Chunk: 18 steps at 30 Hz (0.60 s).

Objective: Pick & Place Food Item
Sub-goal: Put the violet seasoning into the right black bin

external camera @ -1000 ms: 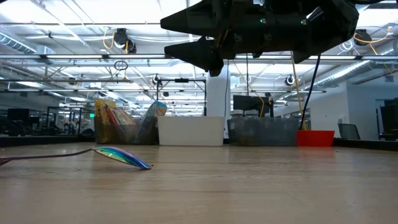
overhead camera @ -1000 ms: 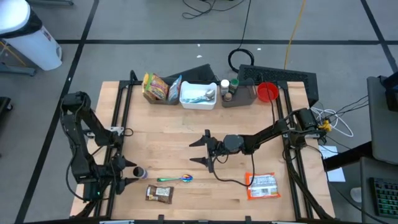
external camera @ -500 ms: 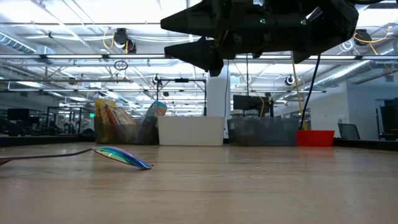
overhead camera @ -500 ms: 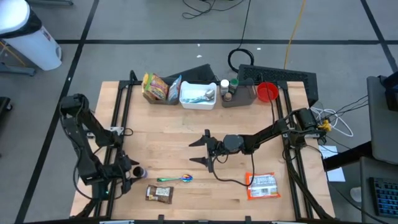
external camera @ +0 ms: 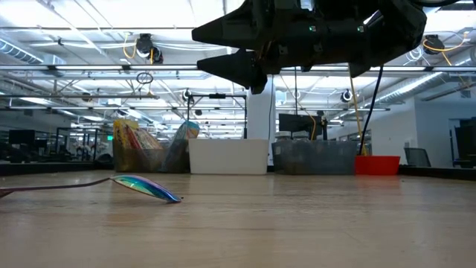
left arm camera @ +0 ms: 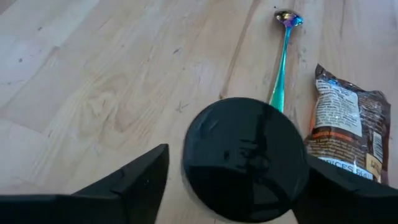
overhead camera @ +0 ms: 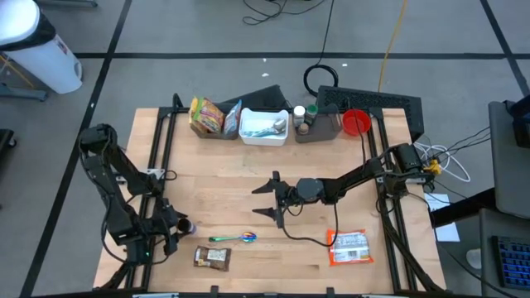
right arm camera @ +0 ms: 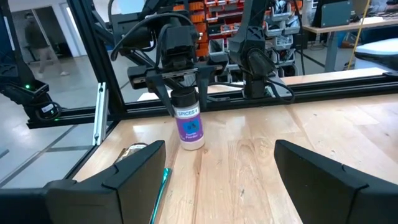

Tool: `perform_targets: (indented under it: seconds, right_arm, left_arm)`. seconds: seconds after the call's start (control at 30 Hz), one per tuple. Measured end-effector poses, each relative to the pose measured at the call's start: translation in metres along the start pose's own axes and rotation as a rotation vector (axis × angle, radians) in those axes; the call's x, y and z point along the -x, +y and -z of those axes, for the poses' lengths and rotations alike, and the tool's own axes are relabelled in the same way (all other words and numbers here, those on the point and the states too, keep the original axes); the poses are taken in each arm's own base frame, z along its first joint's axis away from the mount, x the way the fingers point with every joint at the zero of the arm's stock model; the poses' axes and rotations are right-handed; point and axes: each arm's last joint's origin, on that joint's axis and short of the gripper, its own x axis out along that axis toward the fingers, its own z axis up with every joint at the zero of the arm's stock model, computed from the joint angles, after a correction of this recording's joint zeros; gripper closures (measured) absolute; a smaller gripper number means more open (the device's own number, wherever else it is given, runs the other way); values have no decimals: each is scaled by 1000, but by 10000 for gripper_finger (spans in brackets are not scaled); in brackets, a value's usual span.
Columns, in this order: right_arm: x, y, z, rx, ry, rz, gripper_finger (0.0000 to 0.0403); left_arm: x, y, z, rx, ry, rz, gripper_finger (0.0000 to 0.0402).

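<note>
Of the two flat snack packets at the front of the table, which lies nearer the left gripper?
The brown packet, beside the left gripper and the spoon; the orange-edged white packet lies on the right arm's side.

Desk (overhead camera: 224,178): bins along the rear edge; spice bottle (right arm camera: 189,121) front-left (upright), spoon (overhead camera: 234,238) beside it, snack bar (overhead camera: 212,257) before spoon; pouch (overhead camera: 349,247) front-right.

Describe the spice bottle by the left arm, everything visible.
The spice bottle is a small upright jar with a black cap, a pale body and a purple label reading SPICES. It stands on the wooden table near the front left corner. The left gripper straddles its cap from above, jaws either side; contact is unclear.
</note>
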Motion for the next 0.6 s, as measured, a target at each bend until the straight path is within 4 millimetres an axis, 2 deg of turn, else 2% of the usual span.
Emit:
perform_targets:
  seconds: [0.2,0.37,0.5,0.6]
  right_arm:
    - [0,0,1,0,6,1,110]
    - [0,0,1,1,6,0,110]
    - [0,0,1,2,6,0,110]
    - [0,0,0,5,5,0,110]
  left_arm:
    - [-1,0,-2,-19,-3,-7,181]
    - [-1,1,-3,-27,-4,-16,182]
    - [2,5,-6,-28,-10,-13,156]
    - [8,11,-12,-24,-21,-6,154]
